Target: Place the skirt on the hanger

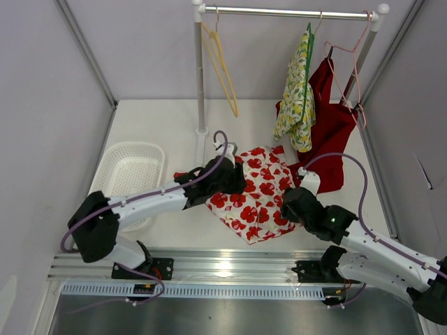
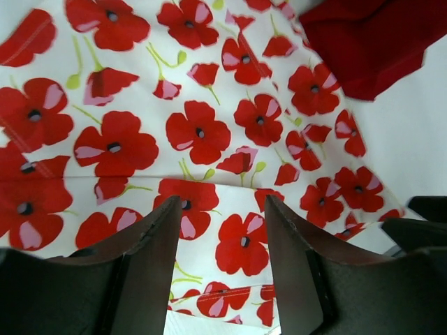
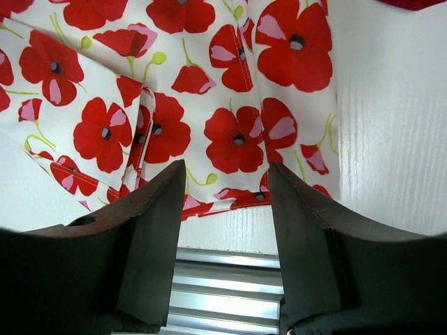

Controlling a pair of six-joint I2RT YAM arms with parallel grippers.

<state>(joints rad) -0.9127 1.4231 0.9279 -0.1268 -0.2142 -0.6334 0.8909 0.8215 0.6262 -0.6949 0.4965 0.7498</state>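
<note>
A white skirt (image 1: 258, 195) printed with red poppies lies spread on the table, between the two arms. My left gripper (image 1: 234, 178) hovers over its left side, open, with only the poppy cloth (image 2: 202, 132) under its fingers (image 2: 150, 258). At the skirt's near right corner my right gripper (image 1: 293, 202) is open too, and the skirt's hem (image 3: 230, 199) runs just beyond its fingertips. Nothing is held in either gripper (image 2: 223, 230) (image 3: 227, 202). An empty yellow hanger (image 1: 222, 66) hangs at the left end of the clothes rail (image 1: 290, 12).
A white basket (image 1: 129, 174) sits at the table's left. On the rail hang a yellow floral garment (image 1: 299, 98), a red garment (image 1: 332, 132) and a pink hanger (image 1: 354, 66). The rail's post (image 1: 200, 91) stands behind the skirt. Metal slats (image 3: 223, 286) line the near edge.
</note>
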